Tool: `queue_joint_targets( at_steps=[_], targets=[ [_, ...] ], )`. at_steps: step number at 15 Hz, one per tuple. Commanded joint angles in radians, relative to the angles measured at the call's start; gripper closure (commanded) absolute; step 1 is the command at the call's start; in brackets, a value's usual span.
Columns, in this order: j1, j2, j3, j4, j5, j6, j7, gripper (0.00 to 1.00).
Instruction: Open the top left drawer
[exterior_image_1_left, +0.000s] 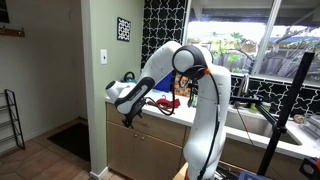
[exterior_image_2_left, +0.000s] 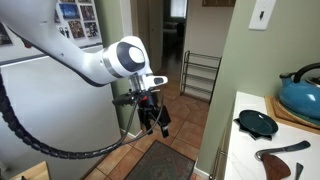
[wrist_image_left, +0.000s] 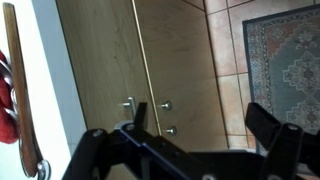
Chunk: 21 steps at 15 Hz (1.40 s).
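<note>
The top left drawer is a shallow light-brown wood front just under the white countertop, and it looks shut. In the wrist view the wood panel beside the counter edge seems to be this front, with small metal knobs near it. My gripper hangs in front of the drawer's left end, below the counter edge. It is open and empty in the wrist view, fingers spread wide over the cabinet fronts. It also shows in an exterior view, pointing down beside the counter.
Taller cabinet doors sit below the drawer. A teal kettle, a dark pan and utensils lie on the countertop. A patterned rug covers the tiled floor. A wire rack stands in the hallway. A black stand rises by the sink.
</note>
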Motion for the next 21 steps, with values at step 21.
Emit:
queue_joint_targets(
  at_steps=[21],
  targets=[
    [-0.025, 0.307, -0.259, 0.059, -0.187, 0.521, -0.147, 0.0]
  ],
)
